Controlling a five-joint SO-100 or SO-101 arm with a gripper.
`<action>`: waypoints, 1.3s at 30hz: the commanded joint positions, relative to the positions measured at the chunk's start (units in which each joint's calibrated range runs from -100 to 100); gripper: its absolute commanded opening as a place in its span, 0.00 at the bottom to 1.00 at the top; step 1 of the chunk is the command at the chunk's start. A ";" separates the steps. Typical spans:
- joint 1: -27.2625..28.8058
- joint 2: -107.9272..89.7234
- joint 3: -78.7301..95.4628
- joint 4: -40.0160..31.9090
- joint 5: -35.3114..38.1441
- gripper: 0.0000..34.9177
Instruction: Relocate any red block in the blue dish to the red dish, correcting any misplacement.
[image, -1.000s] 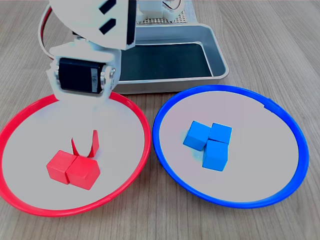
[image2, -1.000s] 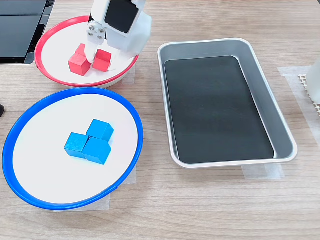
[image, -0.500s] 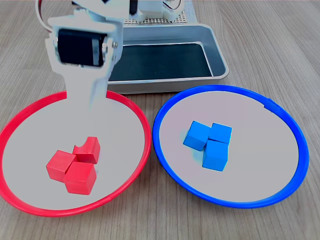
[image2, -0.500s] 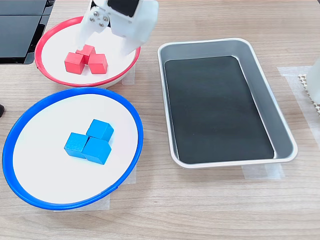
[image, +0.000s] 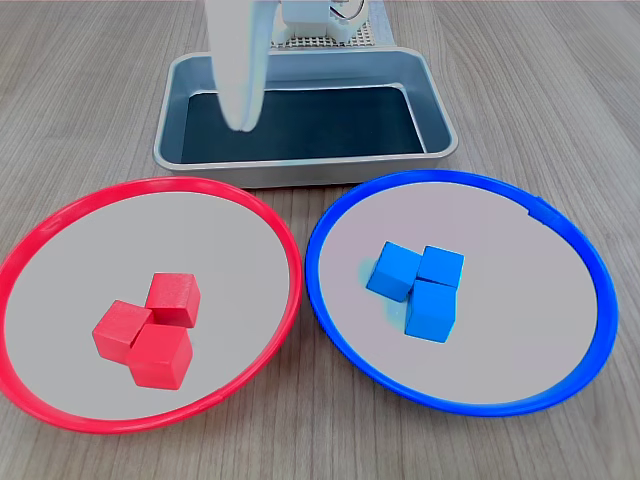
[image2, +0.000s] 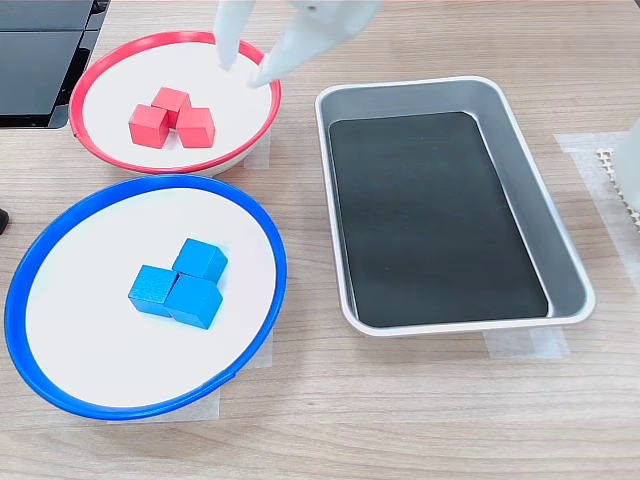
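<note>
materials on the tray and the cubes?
Tray: looks like brushed metal, given its dull silvery sheen and rolled rim; the black floor could be a matte liner. Red cubes and blue cubes: opaque, evenly coloured, matte; painted wood or plastic, can't tell which.

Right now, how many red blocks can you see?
3, all in the red dish: one at the back, one on the first exterior view's left, one in front. They huddle together. None seems hidden, and none sits in the blue dish.

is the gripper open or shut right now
Open. In the second exterior view the gripper hangs empty above the red dish, its two white fingers spread apart with nothing between them.
</note>
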 joint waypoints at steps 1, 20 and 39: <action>-2.82 -11.22 10.85 -6.47 -1.56 0.01; -5.83 -63.16 61.19 -16.13 -5.13 0.01; -5.93 -87.30 78.94 -2.59 -3.08 0.01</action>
